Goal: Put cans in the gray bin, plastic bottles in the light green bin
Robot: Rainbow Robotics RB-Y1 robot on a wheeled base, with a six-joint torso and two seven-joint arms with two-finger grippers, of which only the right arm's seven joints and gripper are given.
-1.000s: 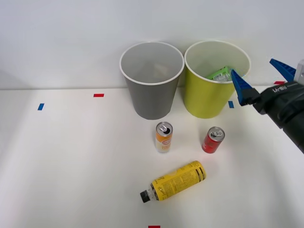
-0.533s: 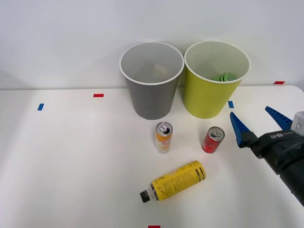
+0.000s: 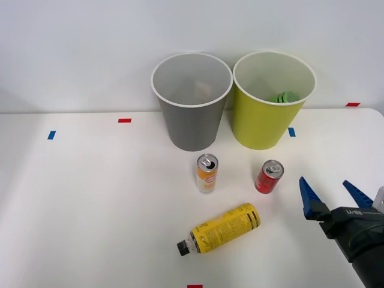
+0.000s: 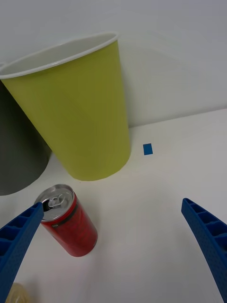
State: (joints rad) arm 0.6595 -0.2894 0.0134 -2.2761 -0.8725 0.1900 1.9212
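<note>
The gray bin (image 3: 191,99) and the light green bin (image 3: 271,102) stand side by side at the back of the table. A green-wrapped plastic bottle (image 3: 285,97) lies inside the light green bin. The orange-and-white can (image 3: 207,173) and the red can (image 3: 269,176) stand upright in front of the bins. A yellow-wrapped plastic bottle (image 3: 221,228) lies on its side nearer the front. My right gripper (image 3: 335,195) is open and empty, low over the table to the right of the red can (image 4: 67,226). The wrist view looks past that can at the light green bin (image 4: 75,109).
Small blue (image 3: 291,132) and red (image 3: 124,120) tape marks dot the white table. A white wall rises right behind the bins. The table's right edge runs close to my arm.
My right gripper, open throughout, has come away from the light green bin's rim and dropped down toward the front, right of the red can. The green bottle has settled lower in the bin.
</note>
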